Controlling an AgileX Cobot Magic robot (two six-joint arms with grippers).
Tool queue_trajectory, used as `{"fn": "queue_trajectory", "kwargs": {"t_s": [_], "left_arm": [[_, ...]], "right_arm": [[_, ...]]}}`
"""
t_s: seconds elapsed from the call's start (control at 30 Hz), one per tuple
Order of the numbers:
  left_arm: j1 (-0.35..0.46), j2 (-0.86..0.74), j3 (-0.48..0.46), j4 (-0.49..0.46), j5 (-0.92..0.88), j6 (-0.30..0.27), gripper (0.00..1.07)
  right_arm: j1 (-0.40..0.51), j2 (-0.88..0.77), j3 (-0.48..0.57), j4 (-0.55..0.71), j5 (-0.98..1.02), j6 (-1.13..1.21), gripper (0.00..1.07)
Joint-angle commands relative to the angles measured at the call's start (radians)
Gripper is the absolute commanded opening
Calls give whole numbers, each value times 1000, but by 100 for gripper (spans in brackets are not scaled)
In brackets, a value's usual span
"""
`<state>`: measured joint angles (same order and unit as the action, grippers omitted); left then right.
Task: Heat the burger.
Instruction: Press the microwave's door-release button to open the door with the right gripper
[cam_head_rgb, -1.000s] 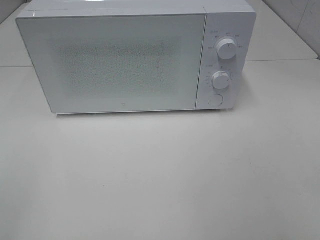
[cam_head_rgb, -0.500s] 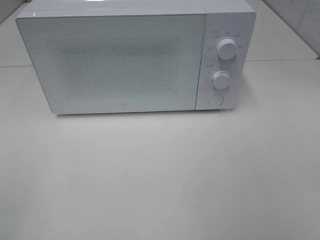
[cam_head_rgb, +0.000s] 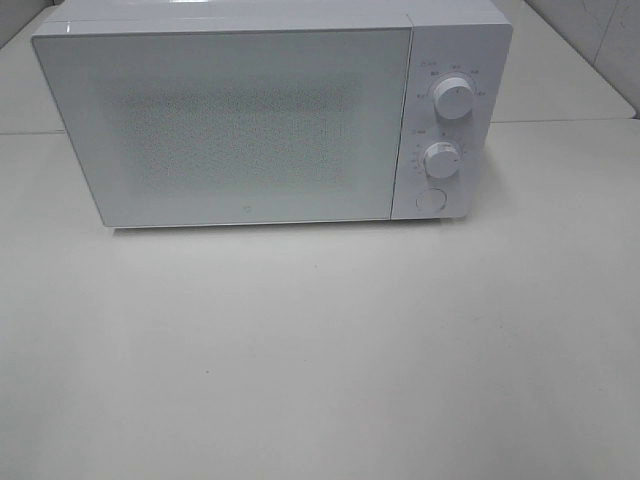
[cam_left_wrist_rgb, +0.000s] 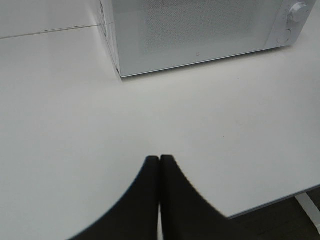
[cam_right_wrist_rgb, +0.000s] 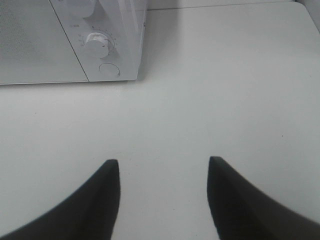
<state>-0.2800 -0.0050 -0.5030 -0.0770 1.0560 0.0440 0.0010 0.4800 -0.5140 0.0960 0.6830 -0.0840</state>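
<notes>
Microwave (cam_head_rgb: 270, 120) door shut, burger nowhere in sight, maybe behind that frosted door, left tool (cam_left_wrist_rgb: 160, 157) pinched closed, right tool (cam_right_wrist_rgb: 164, 161) spread wide and empty over the worktop (cam_head_rgb: 320, 350); a clumsy jab at the lower knob (cam_head_rgb: 441, 158) could shove the oven back.

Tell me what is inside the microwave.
The microwave has its door shut, and the dotted white window shows no shapes behind it. Anything inside is covered. No burger appears in any view, so whether it is in there cannot be told.
</notes>
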Motion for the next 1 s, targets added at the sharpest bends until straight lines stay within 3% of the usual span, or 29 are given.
{"fn": "queue_trajectory", "kwargs": {"t_s": [0.03,0.37,0.77,1.0], "left_arm": [[-1,-21,3,-7,-16,3,0],[-1,-21,3,-7,-16,3,0],[-1,-21,3,-7,-16,3,0],[-1,-21,3,-7,-16,3,0]], "right_arm": [[-1,113,-7,1,-92,-7,50],[-1,342,-7,1,-318,-7,43],[-1,634,-7,-2,-683,-7,3],[-1,798,-7,-2,-887,-7,0]]}}
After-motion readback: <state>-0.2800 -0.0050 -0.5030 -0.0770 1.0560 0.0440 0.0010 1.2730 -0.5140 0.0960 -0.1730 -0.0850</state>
